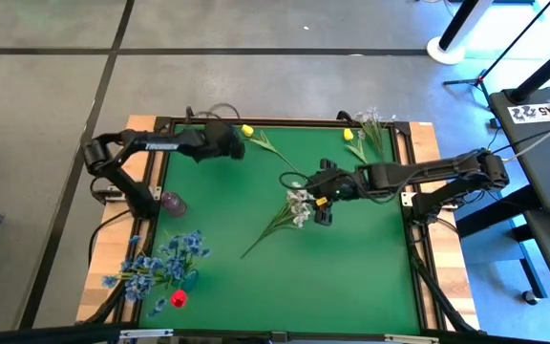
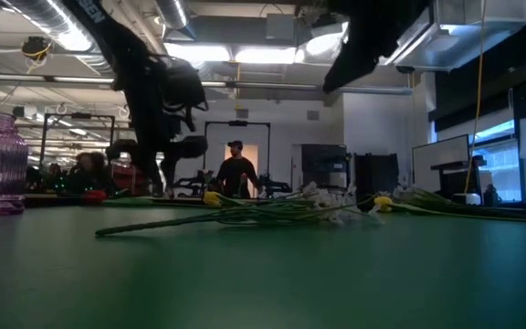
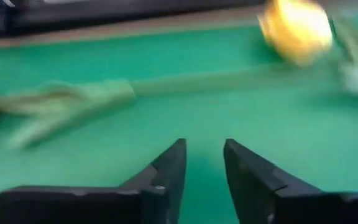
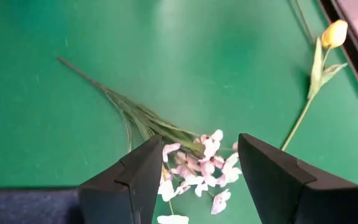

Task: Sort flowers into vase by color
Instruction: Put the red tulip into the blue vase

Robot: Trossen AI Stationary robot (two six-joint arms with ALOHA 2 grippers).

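A pale lilac-white blossom spray [image 1: 299, 204] lies flat mid-table, its stem running toward the near-left. My right gripper [image 1: 316, 198] hovers open above it. In the right wrist view its fingers [image 4: 201, 146] stand on either side of the blossoms [image 4: 197, 167] without touching. My left gripper [image 1: 239, 146] is open, low near the far edge, beside a yellow tulip [image 1: 247, 130] whose blurred head [image 3: 296, 28] shows ahead of the fingers [image 3: 204, 149]. A purple vase [image 1: 172, 203] stands at the left. Blue blossoms [image 1: 165, 260] and a red tulip [image 1: 178, 299] stand in a teal vase at the near-left corner.
A second yellow tulip [image 1: 349, 135] and another pale spray [image 1: 370, 120] lie by the far-right corner. The table has a raised black rim [image 1: 413, 172]. Bare green mat [image 1: 351, 277] fills the near right. People show in the room beyond [image 2: 236, 169].
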